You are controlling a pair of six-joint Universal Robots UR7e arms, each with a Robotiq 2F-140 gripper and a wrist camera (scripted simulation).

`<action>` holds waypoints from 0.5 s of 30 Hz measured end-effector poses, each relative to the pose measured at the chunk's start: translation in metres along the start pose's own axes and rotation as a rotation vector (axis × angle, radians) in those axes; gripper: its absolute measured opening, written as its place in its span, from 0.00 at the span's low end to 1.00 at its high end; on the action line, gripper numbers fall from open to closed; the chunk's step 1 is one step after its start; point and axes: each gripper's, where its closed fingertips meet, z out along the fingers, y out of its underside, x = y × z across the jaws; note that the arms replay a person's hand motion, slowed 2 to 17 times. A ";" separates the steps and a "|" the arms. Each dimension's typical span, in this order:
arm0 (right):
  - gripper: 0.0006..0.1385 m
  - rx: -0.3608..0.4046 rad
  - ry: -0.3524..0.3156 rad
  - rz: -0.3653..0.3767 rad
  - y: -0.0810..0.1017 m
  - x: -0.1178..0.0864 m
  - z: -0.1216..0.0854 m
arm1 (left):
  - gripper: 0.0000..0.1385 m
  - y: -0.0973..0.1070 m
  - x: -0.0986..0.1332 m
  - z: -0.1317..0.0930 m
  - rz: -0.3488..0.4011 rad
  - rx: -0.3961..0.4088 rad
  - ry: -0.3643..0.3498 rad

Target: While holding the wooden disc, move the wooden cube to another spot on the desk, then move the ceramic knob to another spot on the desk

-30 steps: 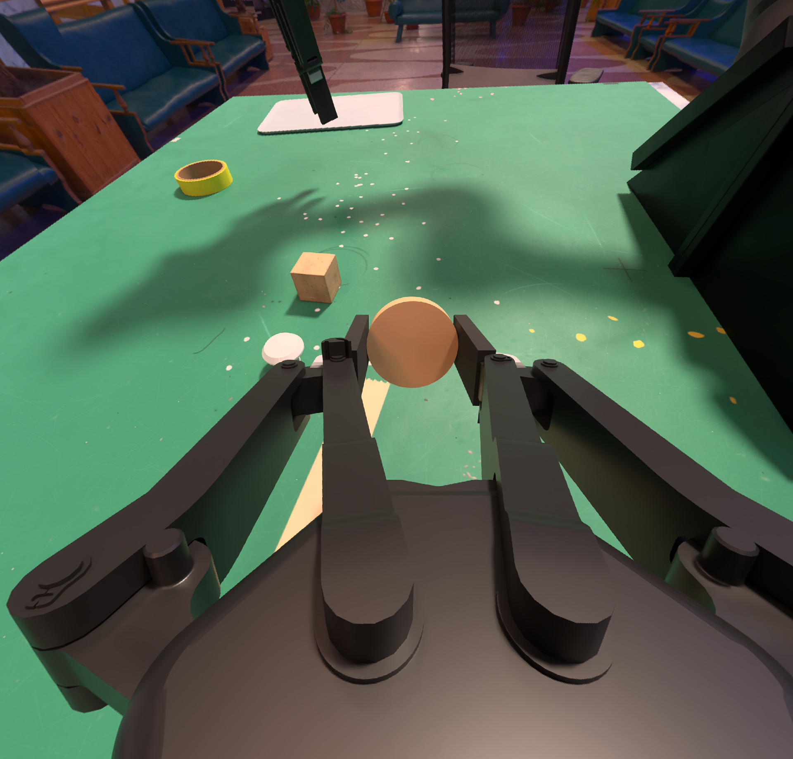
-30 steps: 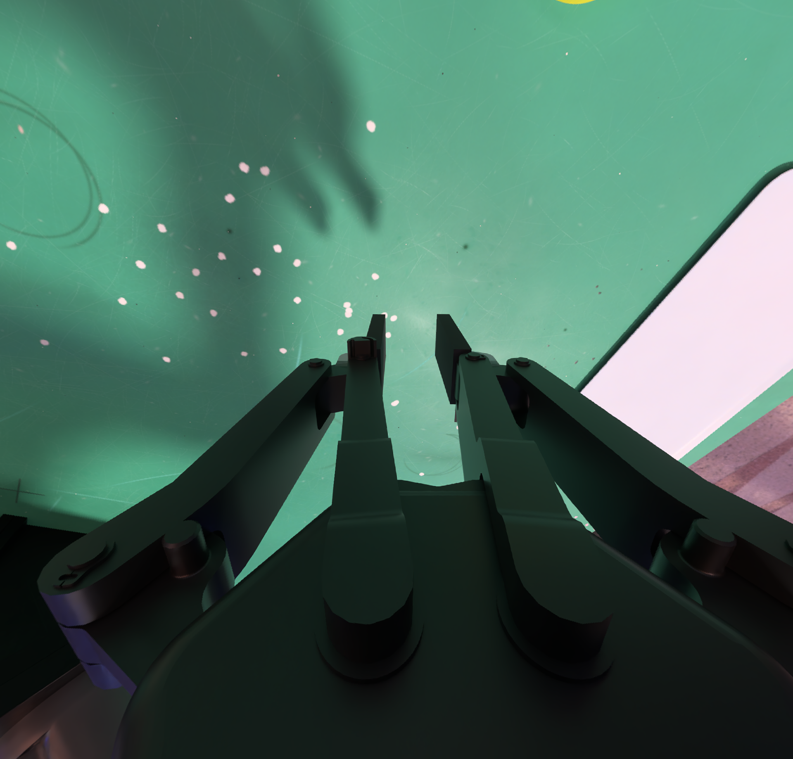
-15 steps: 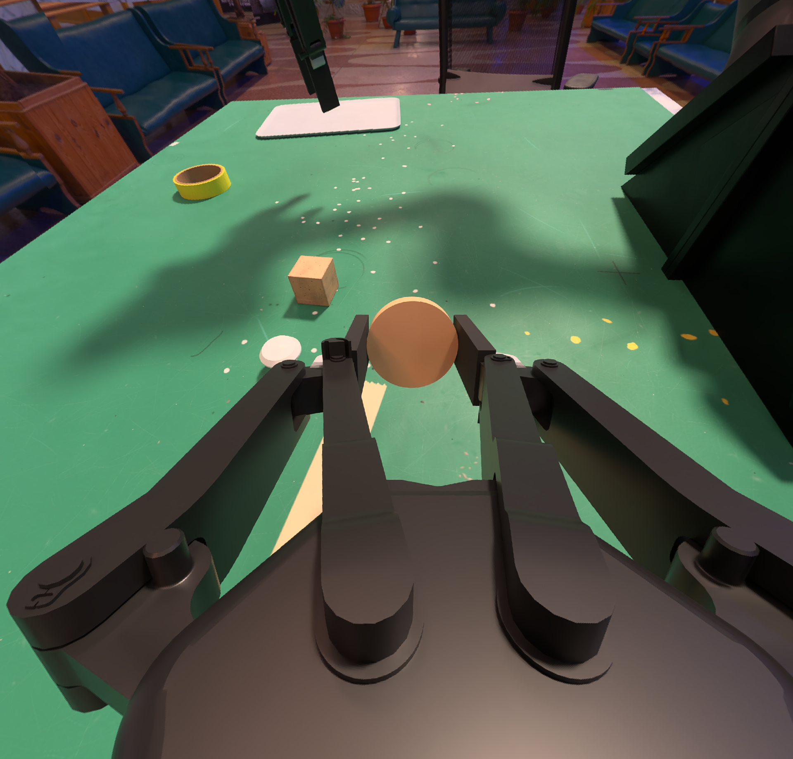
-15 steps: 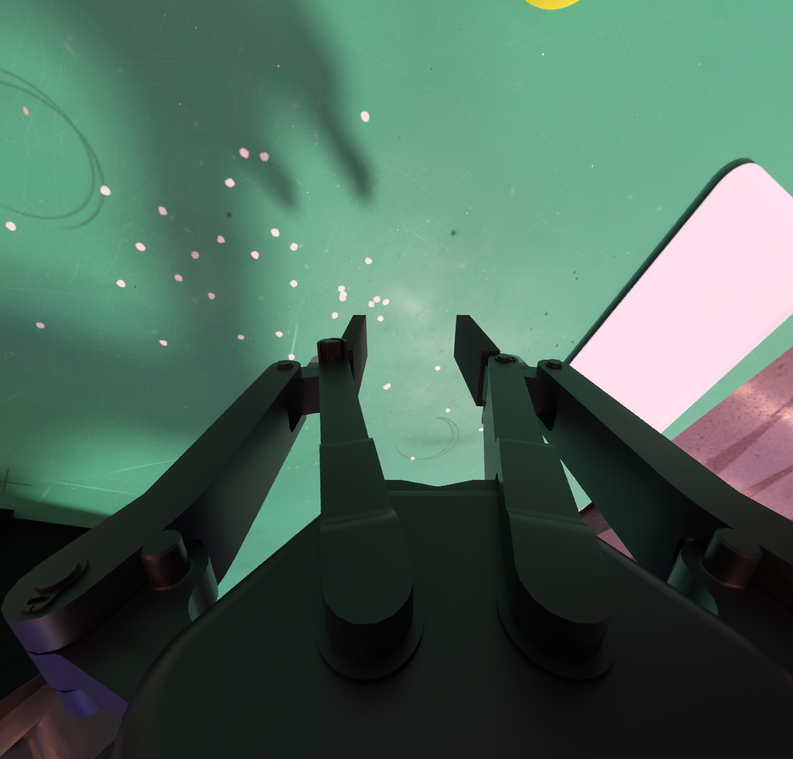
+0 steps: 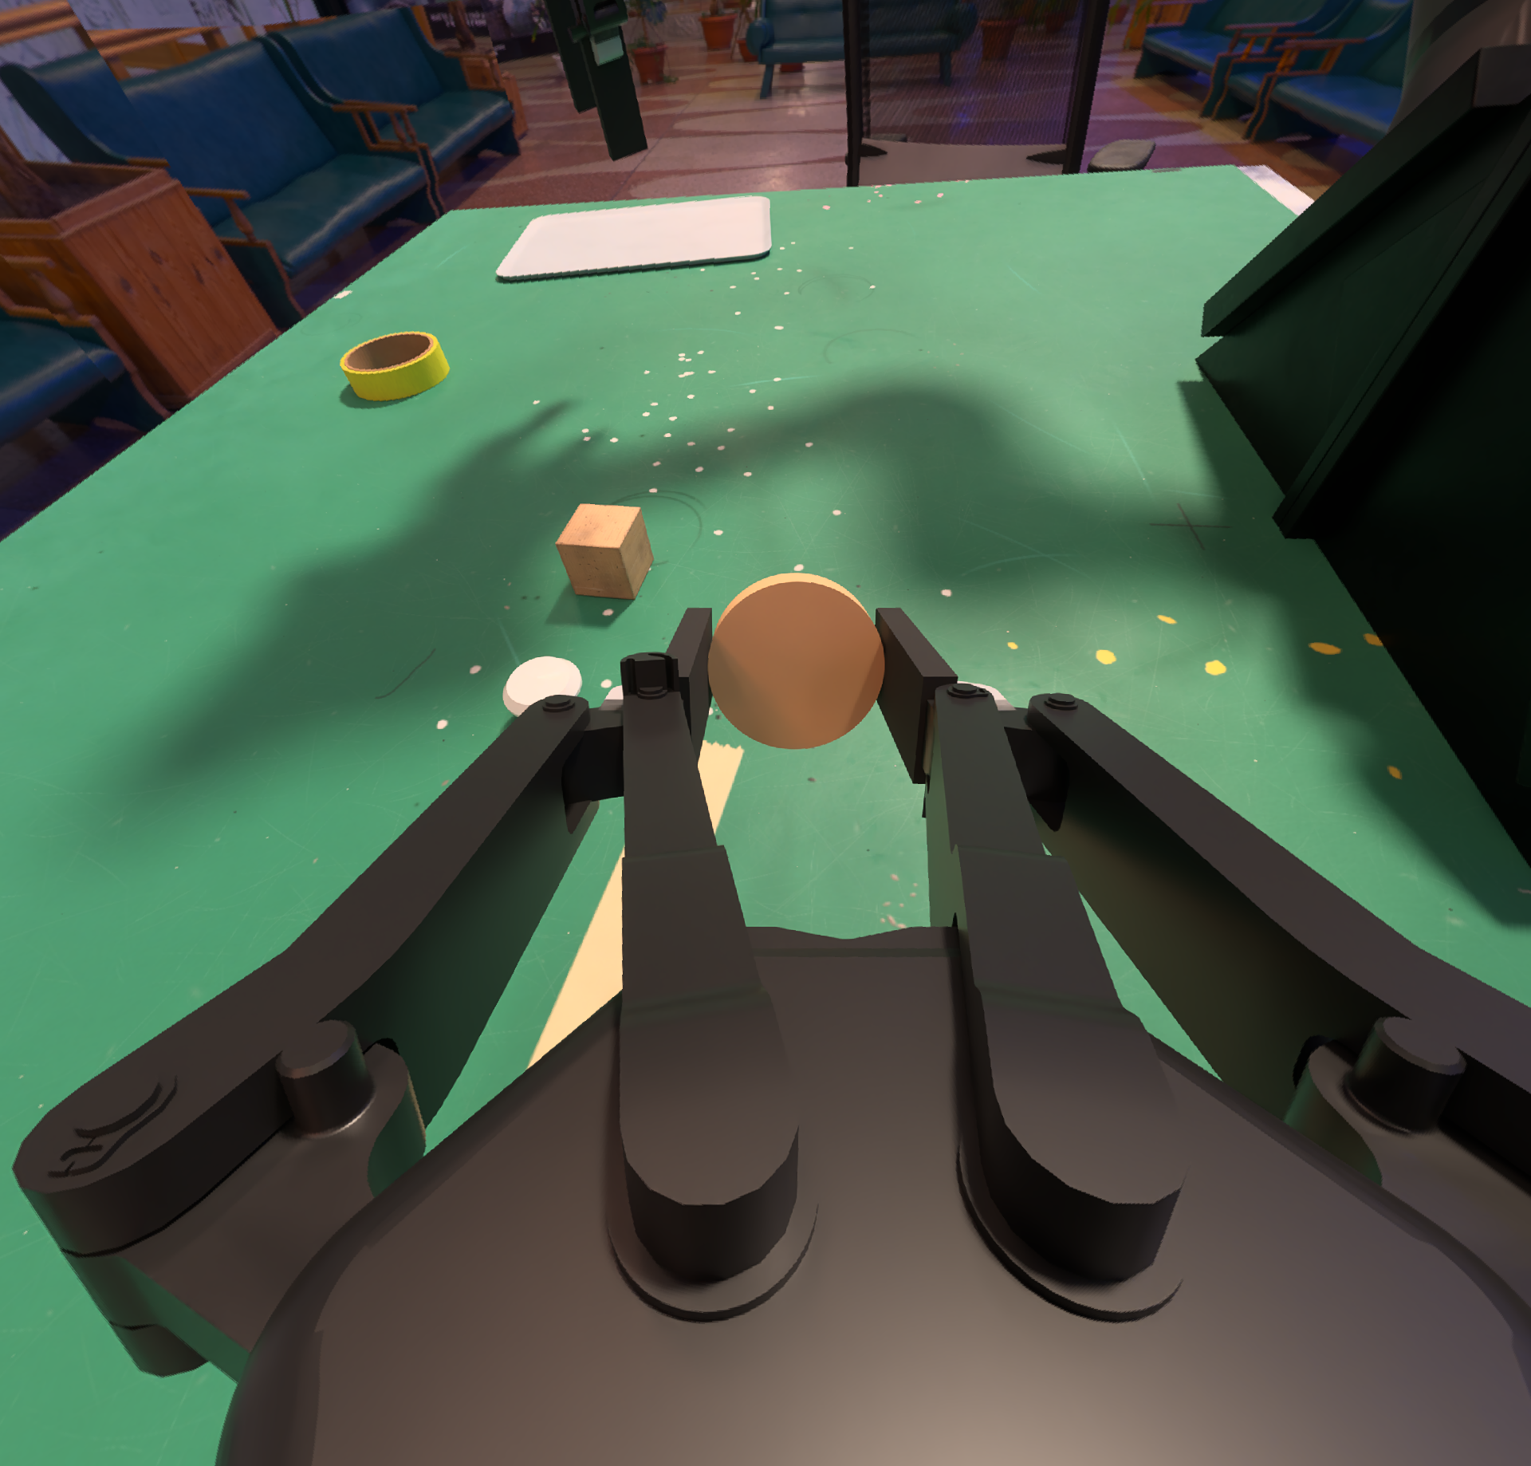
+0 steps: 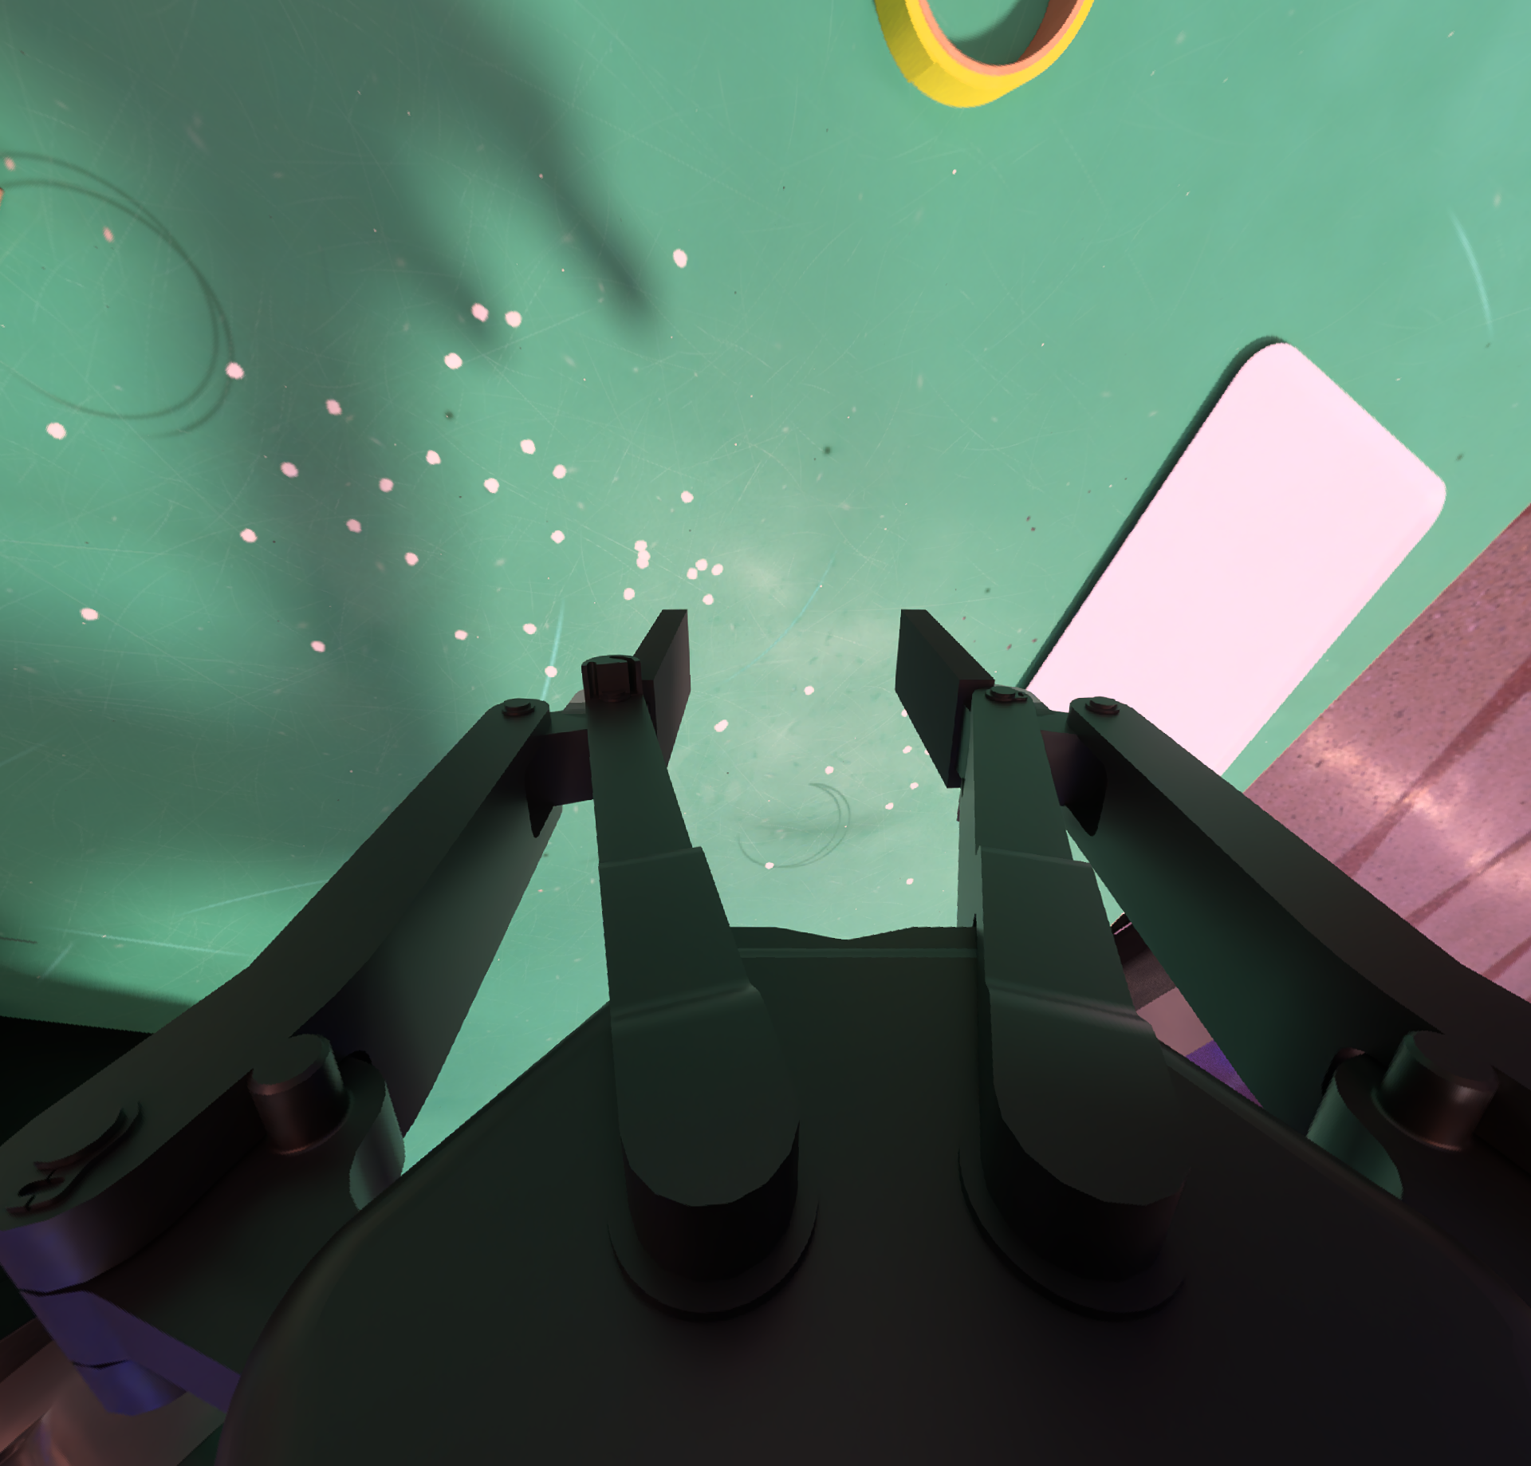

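Note:
My left gripper is shut on the round wooden disc and holds it above the green desk. The wooden cube sits on the desk just ahead and left of the disc. The white ceramic knob lies on the desk beside my left finger, partly hidden by it. My right gripper is open and empty, pointing down at bare desk; its fingers hang far back in the left wrist view. Cube and knob do not show in the right wrist view.
A yellow tape roll lies at the left. A white flat tray lies at the far edge. A dark arm body stands at the right. A pale paper strip lies under my left gripper.
My right gripper has opened wider and moved up and back from the desk, bringing the tape roll and tray further into its view. My left gripper still holds the disc, nearly still.

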 end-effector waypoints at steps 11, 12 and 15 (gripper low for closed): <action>0.49 0.110 0.042 -0.011 -0.001 -0.002 -0.041 | 0.38 -0.002 0.002 -0.003 0.015 0.001 -0.012; 0.50 0.121 0.046 -0.014 -0.001 -0.003 -0.045 | 0.38 -0.002 0.002 -0.004 0.017 0.001 -0.013; 0.50 0.156 0.057 -0.024 -0.002 -0.006 -0.056 | 0.38 -0.003 0.003 -0.005 0.021 0.001 -0.017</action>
